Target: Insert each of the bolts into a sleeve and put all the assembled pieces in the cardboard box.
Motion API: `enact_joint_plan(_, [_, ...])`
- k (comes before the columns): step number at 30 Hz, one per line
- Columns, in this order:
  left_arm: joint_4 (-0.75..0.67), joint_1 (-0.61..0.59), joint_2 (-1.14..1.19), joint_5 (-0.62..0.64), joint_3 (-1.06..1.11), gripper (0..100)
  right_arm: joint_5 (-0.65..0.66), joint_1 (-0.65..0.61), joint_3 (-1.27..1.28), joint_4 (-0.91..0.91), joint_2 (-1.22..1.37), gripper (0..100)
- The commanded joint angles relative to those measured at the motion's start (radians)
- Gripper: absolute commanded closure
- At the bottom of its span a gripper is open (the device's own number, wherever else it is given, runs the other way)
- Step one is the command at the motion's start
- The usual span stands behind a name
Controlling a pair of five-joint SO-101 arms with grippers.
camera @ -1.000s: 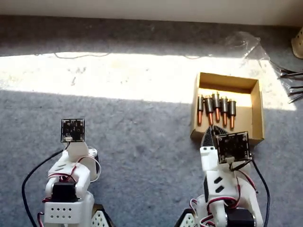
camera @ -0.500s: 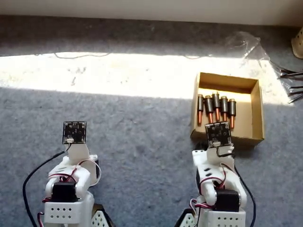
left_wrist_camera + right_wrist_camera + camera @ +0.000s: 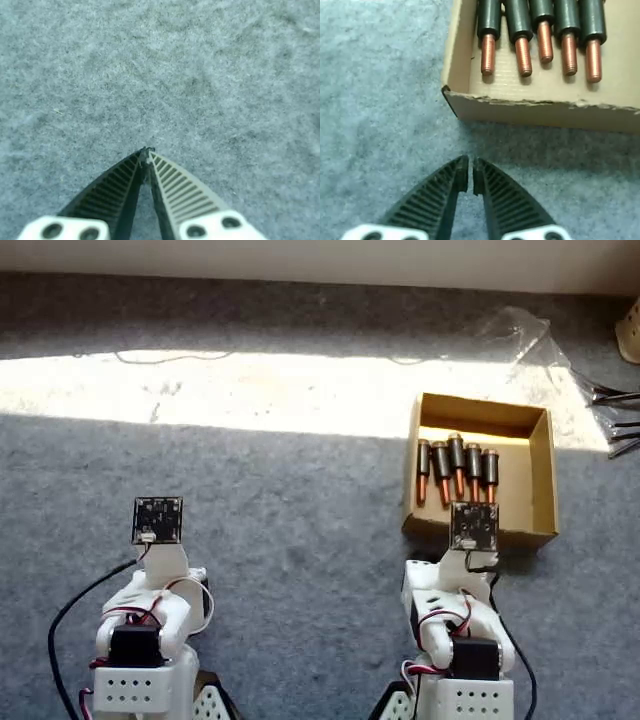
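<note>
**Both grippers empty, five sleeved bolts in the box**

The left gripper (image 3: 146, 150) hangs over bare grey carpet (image 3: 300, 540) with its jaws pressed together so that the ribbed tips meet in a point. It holds nothing and touches nothing that can be seen.

The right gripper (image 3: 470, 164) is all but closed, with just a thin slit between its two tips and nothing caught in it. It sits over the carpet just in front of the near wall of the cardboard box (image 3: 545, 114), apart from the box itself.

Inside the box (image 3: 480, 412) lie five bolts (image 3: 544, 42), each pushed through a dark sleeve (image 3: 520, 15), side by side in a row. Their copper-coloured threaded ends stick out of the sleeves and point toward the near wall and the right arm (image 3: 455, 625). In the high view the row (image 3: 458, 468) sits on the box floor, between the middle and the near side.

The left arm (image 3: 150, 610) stands well apart from the box, off to its side.
</note>
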Motion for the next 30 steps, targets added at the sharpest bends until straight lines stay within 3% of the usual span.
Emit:
enact_joint_plan(1, [0.005,-0.01,-0.01,-0.002,0.022,99,-0.011,-0.005,0.107,0.039,-0.008,98.9])
enact_joint_plan(9, [0.005,-0.01,-0.01,-0.002,0.022,99,-0.012,-0.01,0.111,0.116,-0.008,98.9])
enact_joint_plan(12, [0.005,-0.01,-0.01,-0.002,0.022,99,-0.015,-0.068,0.111,0.16,-0.008,98.9])
enact_joint_plan(30, [0.005,-0.01,-0.01,-0.002,0.022,99,-0.012,-0.093,0.111,0.154,-0.008,98.9])
